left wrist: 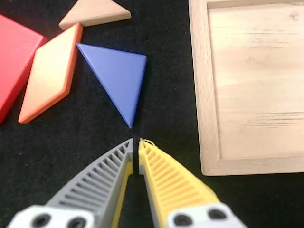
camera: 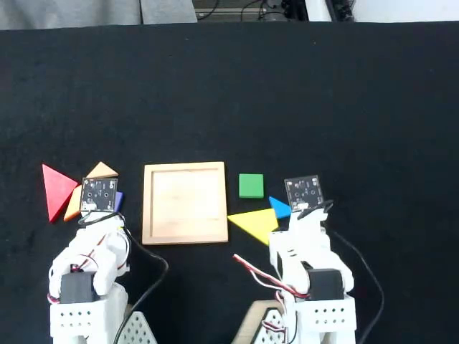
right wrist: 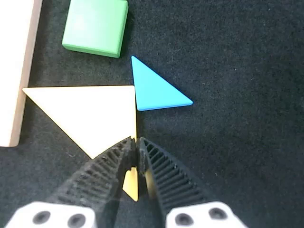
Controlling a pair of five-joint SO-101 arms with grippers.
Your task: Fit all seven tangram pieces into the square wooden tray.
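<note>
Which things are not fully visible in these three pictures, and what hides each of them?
High view: the left arm covers most of the dark blue triangle and orange parallelogram.
Left wrist view: the picture edge cuts the red triangle.
Right wrist view: the right jaws hide a corner of the yellow triangle.

Wooden tray (camera: 185, 167): one; triangles: five, namely red triangle (camera: 57, 190), tan triangle (camera: 102, 170), dark blue triangle (left wrist: 118, 78), light blue triangle (right wrist: 154, 90), yellow triangle (camera: 257, 222); green square (camera: 250, 185): one; orange parallelogram (left wrist: 50, 73): one; robot arms: two, left arm (camera: 90, 261) and right arm (camera: 310, 247).
</note>
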